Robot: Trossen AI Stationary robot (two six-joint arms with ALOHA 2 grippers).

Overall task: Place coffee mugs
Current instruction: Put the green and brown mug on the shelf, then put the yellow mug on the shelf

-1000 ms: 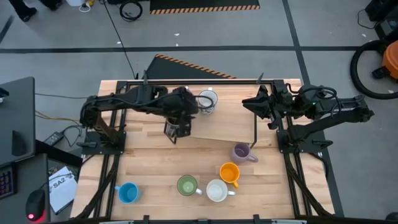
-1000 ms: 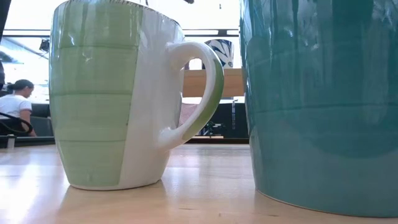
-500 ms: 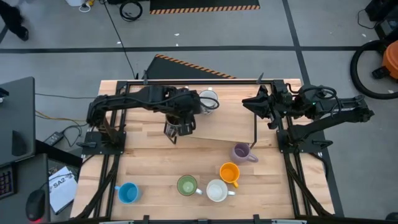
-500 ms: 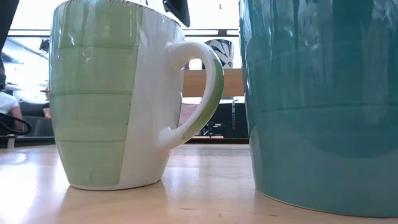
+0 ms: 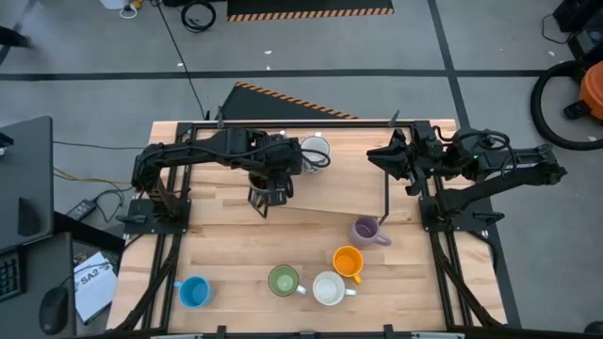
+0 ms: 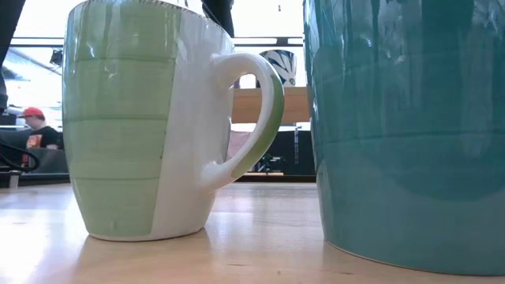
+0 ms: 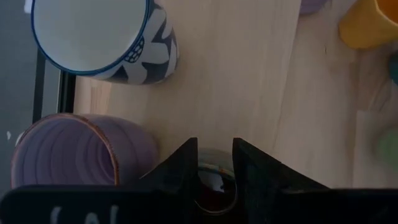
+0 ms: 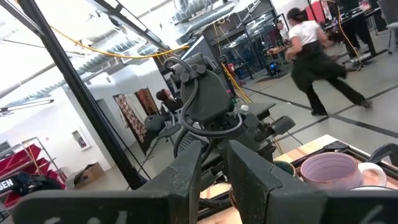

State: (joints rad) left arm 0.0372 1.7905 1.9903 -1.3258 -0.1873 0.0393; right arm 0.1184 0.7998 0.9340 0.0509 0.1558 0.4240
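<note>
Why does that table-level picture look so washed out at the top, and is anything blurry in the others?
Low view: bright windows behind the green mug blow out the background, and glare streaks the blue mug. Right wrist view: a walking person is motion-smeared. Left wrist view: the close lavender mug is soft.

Along the tabletop's near edge are sitting a blue mug (image 5: 193,292), a green mug (image 5: 283,281), a white mug (image 5: 328,288) and an orange mug (image 5: 348,262). A lavender mug (image 5: 366,231) is showing farther in; a white mug patterned in dark blue (image 7: 106,40) is standing near the far edge.
</note>
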